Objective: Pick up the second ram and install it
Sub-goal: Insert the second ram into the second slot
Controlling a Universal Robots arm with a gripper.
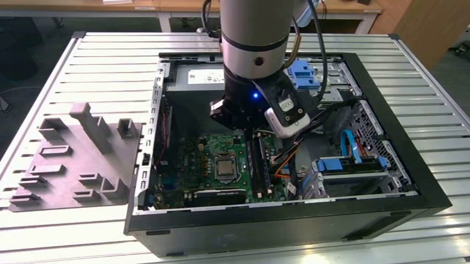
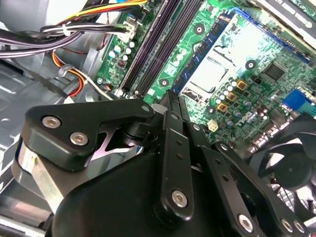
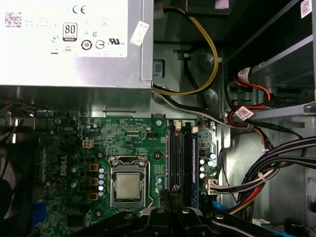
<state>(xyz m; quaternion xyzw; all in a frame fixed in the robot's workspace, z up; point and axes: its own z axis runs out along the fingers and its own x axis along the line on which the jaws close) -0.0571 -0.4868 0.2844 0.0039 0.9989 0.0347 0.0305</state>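
First wrist view puts the gripper (image 3: 174, 192), jaws drawn together on nothing visible, directly above the second ram (image 3: 176, 160), apparently standing edge-up in the motherboard (image 3: 133, 138); seating is judged in hand, requiring a straight, even press.

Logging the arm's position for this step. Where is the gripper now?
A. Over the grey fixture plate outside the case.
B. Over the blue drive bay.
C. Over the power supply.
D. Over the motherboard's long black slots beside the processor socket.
D: in the first wrist view the gripper sits over the black slots, next to the processor socket.
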